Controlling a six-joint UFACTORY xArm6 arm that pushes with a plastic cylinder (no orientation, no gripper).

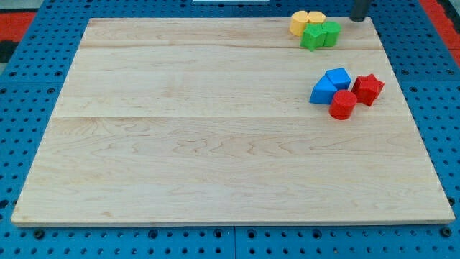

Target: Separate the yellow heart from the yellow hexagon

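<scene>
Two yellow blocks touch each other at the board's top right: one on the left [300, 24] and one on the right [315, 16]. The left one is the heart and the right one the hexagon. Two green blocks [313, 37] [331, 32] press against them from below. My tip [357, 19] is at the view's top edge, a short way to the right of this cluster and apart from it. Only the rod's lower end shows.
A second cluster lies lower on the right: two blue blocks [338, 77] [323, 92], a red star-like block [369, 88] and a red round block [343, 105]. The wooden board [215, 144] rests on a blue pegboard.
</scene>
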